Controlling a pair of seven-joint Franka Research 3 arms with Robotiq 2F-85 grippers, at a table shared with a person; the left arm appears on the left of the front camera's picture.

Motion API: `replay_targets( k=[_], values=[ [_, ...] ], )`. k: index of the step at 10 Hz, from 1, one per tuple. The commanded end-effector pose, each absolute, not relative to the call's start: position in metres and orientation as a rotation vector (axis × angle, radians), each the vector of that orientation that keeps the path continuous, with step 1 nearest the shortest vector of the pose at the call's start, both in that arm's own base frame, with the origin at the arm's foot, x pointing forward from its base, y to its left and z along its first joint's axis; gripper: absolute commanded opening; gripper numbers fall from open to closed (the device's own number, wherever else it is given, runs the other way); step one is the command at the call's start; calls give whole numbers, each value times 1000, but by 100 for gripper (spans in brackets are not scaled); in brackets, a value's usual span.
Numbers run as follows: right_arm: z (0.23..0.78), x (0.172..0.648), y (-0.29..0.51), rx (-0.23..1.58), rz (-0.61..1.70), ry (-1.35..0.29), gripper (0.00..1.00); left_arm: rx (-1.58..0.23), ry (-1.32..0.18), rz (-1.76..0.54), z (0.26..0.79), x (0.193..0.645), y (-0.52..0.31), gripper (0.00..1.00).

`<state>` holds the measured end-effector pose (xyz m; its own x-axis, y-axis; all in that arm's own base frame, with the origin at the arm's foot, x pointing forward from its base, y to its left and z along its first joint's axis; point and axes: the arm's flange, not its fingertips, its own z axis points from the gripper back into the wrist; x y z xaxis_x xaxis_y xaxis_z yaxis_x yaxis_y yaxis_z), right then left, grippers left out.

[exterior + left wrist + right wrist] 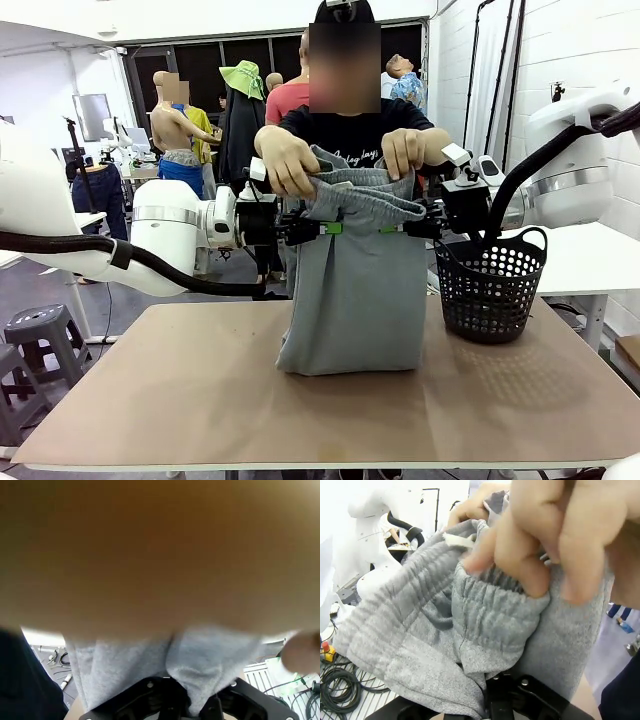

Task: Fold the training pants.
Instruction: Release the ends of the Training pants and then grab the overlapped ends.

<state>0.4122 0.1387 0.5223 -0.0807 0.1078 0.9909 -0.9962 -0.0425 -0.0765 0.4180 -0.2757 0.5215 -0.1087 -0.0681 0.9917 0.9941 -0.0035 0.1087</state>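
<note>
The brown table [150, 400] bears the lower end of the training pants [350, 290], which hang upright at its middle. The left gripper [322, 228] and the right gripper [392, 230] each pinch the grey cloth at one side, just under the waistband. The person's one hand [288, 160] and other hand [408, 150] clutch the waistband from above. A black mesh basket [492, 290] stands just beside the pants.

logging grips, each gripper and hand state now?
left gripper: shut on training pants
right gripper: shut on training pants
person's right hand: gripping waistband
person's left hand: gripping waistband
</note>
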Motion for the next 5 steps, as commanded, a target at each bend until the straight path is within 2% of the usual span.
replay_targets(
  k=[1, 5],
  values=[
    [523, 409, 140, 1132, 1333, -1191, 0, -1106, -1267, -1305, 524, 418, -276, 0],
    [523, 409, 140, 1132, 1333, -1191, 0, -1106, -1267, -1305, 524, 418, -276, 0]
  ],
)
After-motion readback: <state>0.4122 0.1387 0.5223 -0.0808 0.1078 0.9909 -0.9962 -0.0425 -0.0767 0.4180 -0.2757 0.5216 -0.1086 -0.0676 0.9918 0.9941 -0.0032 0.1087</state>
